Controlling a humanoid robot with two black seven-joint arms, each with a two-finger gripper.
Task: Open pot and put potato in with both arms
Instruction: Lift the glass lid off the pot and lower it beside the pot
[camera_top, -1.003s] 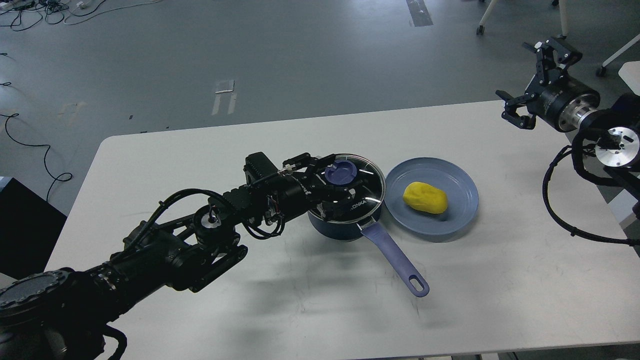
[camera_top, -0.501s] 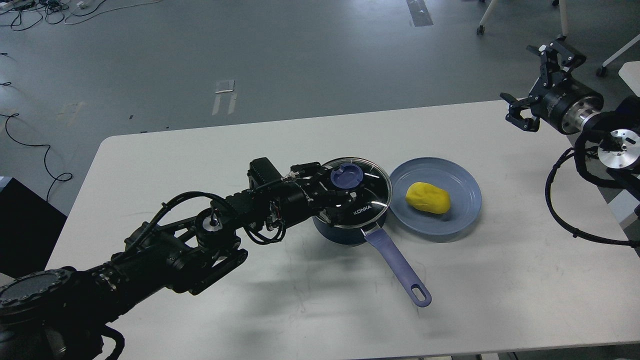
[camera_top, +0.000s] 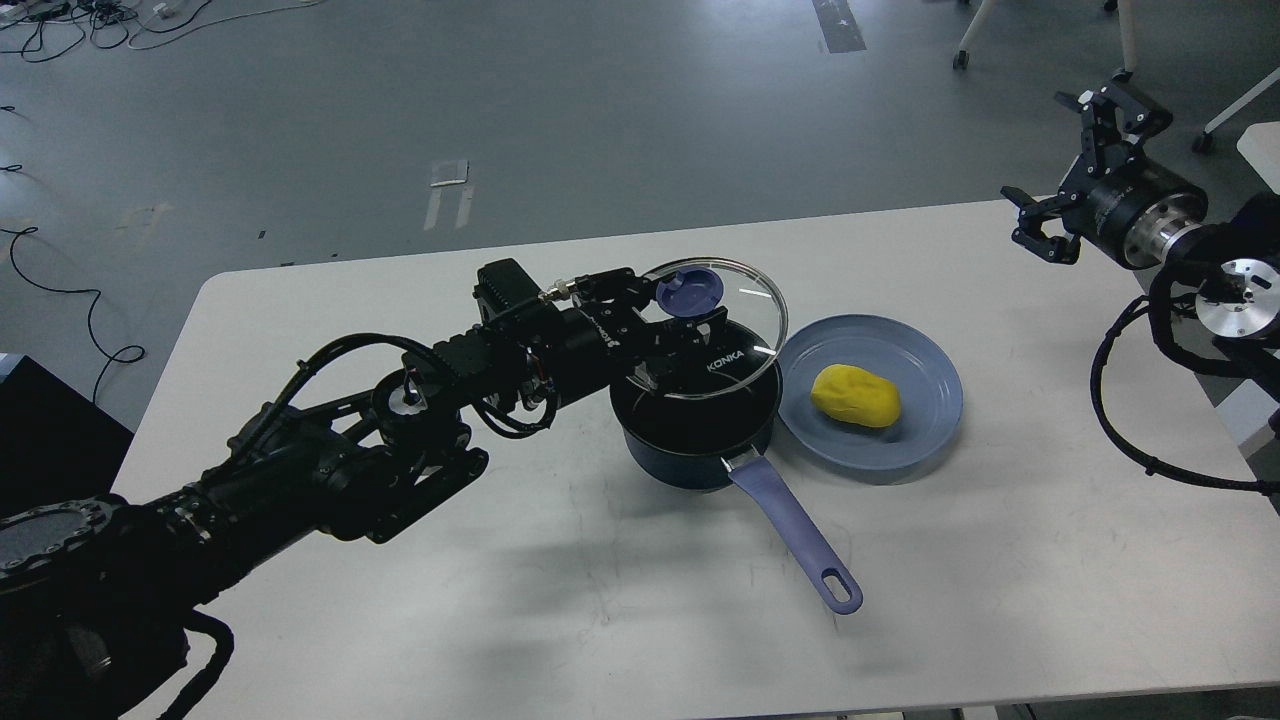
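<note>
A dark blue pot (camera_top: 690, 450) with a long lilac handle (camera_top: 795, 535) stands on the white table (camera_top: 900, 580). My left gripper (camera_top: 685, 310) is shut on the blue knob (camera_top: 688, 291) of the glass lid (camera_top: 735, 345) and holds the lid lifted and tilted just above the pot's far rim. The pot's dark inside shows below it. A yellow potato (camera_top: 855, 395) lies on a blue plate (camera_top: 925, 425) right of the pot. My right gripper (camera_top: 1075, 170) is open and empty, raised above the table's far right corner.
Black cables (camera_top: 1130, 420) of my right arm hang over the table's right edge. Grey floor with loose cables lies beyond the table's far edge. A black box (camera_top: 50, 450) stands left of the table.
My left gripper has lifted the glass lid off the pot, up and slightly back, and the pot now stands open. The right arm has barely moved.
</note>
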